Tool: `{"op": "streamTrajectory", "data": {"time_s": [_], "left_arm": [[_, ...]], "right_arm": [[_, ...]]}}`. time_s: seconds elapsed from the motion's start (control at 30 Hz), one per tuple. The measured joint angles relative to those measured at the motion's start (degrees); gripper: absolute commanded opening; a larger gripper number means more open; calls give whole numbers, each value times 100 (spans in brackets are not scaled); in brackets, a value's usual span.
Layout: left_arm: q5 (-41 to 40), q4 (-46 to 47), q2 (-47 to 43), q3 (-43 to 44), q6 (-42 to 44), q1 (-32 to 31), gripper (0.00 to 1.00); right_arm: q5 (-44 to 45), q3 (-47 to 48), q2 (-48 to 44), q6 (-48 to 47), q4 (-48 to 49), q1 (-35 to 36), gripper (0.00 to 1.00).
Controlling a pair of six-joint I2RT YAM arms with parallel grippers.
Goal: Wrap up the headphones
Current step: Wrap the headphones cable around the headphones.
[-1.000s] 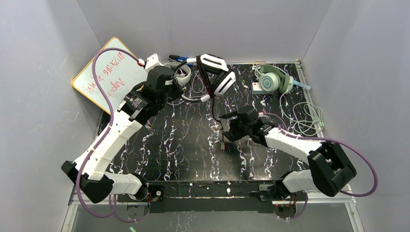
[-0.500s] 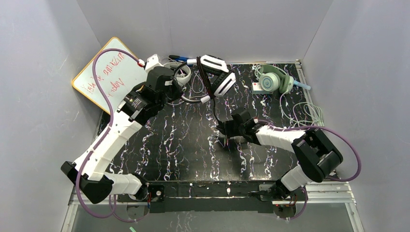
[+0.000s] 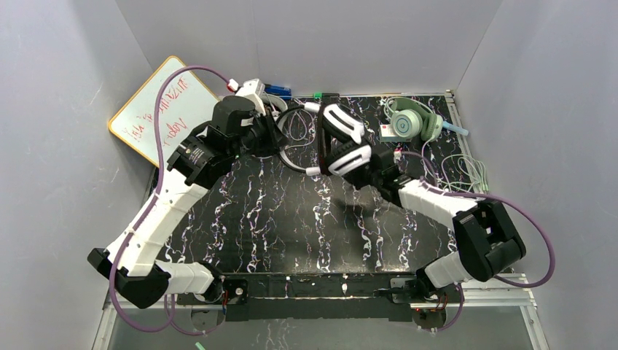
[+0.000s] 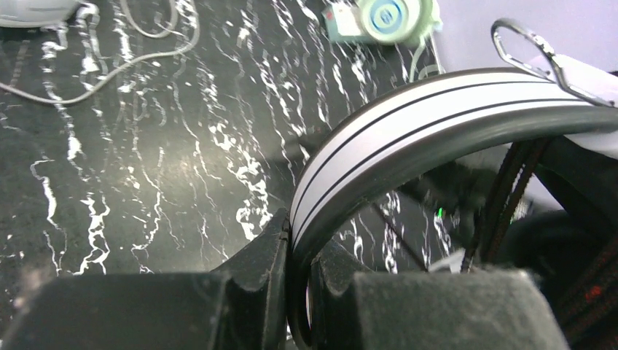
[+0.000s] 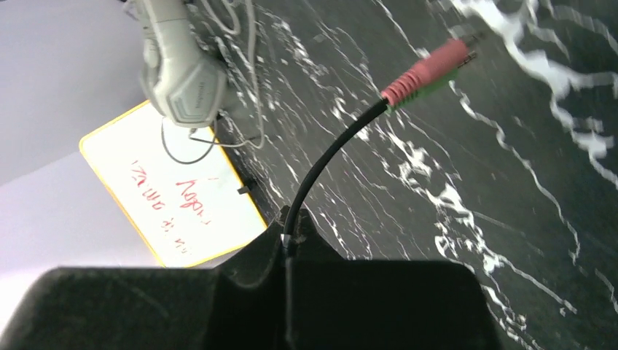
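The near half of the desk (image 3: 291, 226) lies open between the two arms (image 3: 175, 197). Far centre is blocked by the black-and-white headset (image 3: 342, 138), held up by the left tool (image 4: 299, 244), its black cable (image 5: 326, 152) in the right tool (image 5: 289, 233). Whiteboard (image 3: 157, 109) and grey headset (image 5: 182, 80) crowd far left; mint headset (image 3: 412, 124) and pale cable (image 3: 466, 182) far right.

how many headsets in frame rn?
3. Black-and-white headset held up at far centre, headband clamped in the left fingers; mint-green headset at the far right; grey headset far left by the whiteboard, mostly hidden behind the left arm from above.
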Motion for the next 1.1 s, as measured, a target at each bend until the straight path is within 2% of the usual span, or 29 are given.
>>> {"op": "streamTrajectory", "data": {"time_s": [0.17, 0.3, 0.5, 0.7, 0.87, 1.1], "left_arm": [[1051, 42, -7, -74, 597, 2, 0], [1460, 197, -109, -542, 1106, 2, 0], [1303, 203, -125, -1386, 1875, -240, 0], [811, 348, 409, -1639, 2107, -577, 0], [699, 420, 590, -1641, 2046, -586, 0], [981, 461, 772, -1628, 1847, -612, 0]], "right_arm": [[-627, 507, -35, -1290, 24, -778, 1], [-1029, 1174, -42, -2420, -74, -1019, 1], [-1578, 1915, -153, -3598, -55, -1025, 1], [-2109, 2000, -446, -4450, 96, -1003, 1], [-2785, 1534, -820, -4940, 1051, -1021, 1], [-3958, 1209, -984, -5165, 2109, -1038, 3]]}}
